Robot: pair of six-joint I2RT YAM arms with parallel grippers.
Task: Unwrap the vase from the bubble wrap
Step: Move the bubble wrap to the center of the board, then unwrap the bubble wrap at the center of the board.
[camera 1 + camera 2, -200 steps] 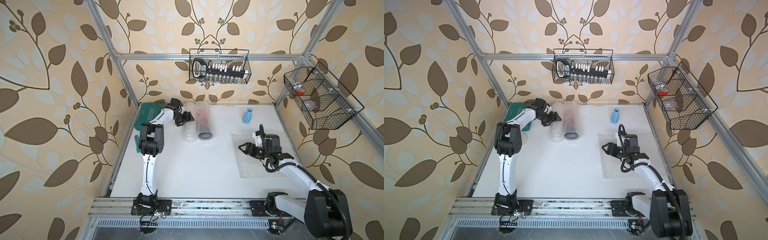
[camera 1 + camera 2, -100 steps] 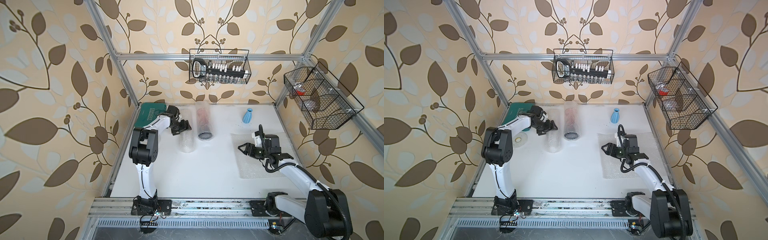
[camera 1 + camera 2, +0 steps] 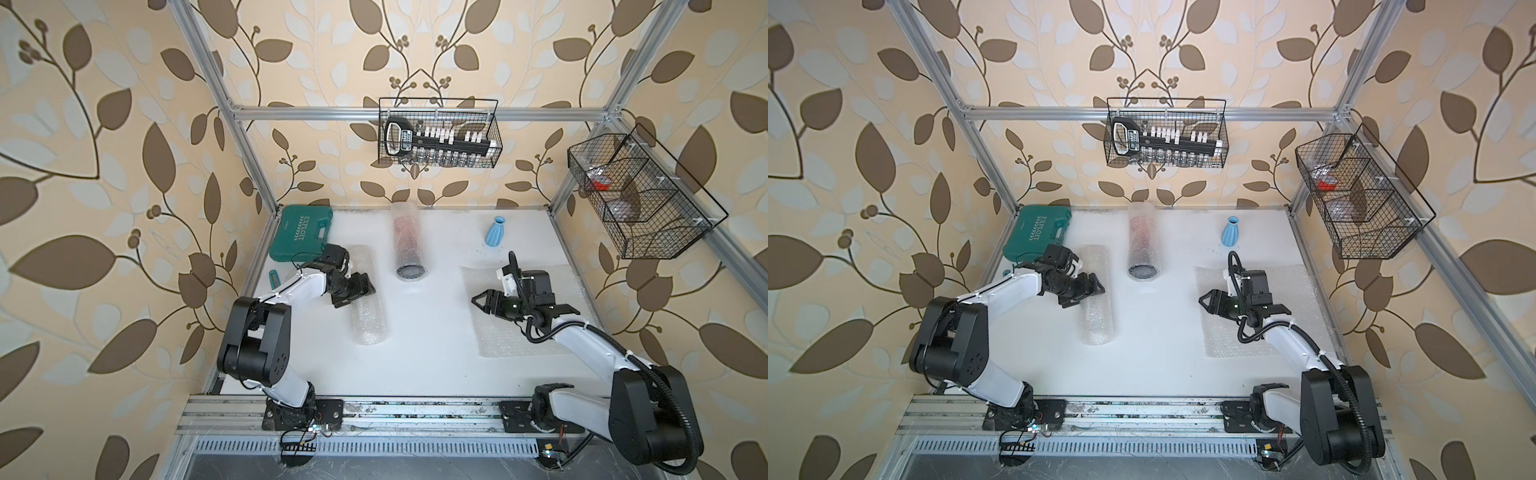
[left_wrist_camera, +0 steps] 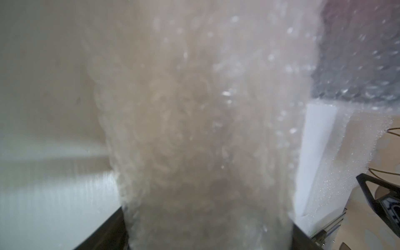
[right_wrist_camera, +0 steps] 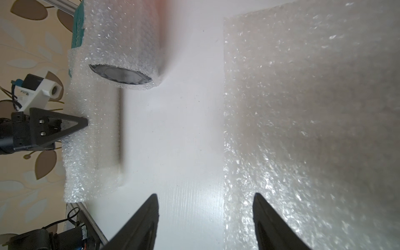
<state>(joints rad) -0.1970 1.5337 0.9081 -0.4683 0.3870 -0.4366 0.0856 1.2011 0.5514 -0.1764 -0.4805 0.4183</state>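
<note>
1. Between the jaws of the left gripper (image 3: 358,291) lies a bubble wrap roll (image 3: 368,322). The jaws stand wide and clasp its sides (the wrist view shows wrap (image 4: 205,129) filling the whole gap). Whether anything is inside, I cannot tell.
2. The right gripper (image 3: 478,302) hangs with its jaws parted and nothing between them, over the inner edge of a flat bubble wrap sheet (image 3: 523,336).
3. Farther back lies a second roll (image 3: 408,243), wound round something dark and reddish.
4. A blue vase (image 3: 496,231) stands upright and bare near the back right, apart from the sheet.
5. My reading: one unwrapping looks done (bare vase, flat sheet). The clasped roll is not yet opened, and the second roll is untouched.
6. The white table (image 3: 428,353) is smooth, with a green tool case (image 3: 300,232) in its back left corner.
7. Leaf-patterned walls inside an aluminium frame carry a back wire basket (image 3: 436,99) and a side wire basket (image 3: 648,257).
</note>
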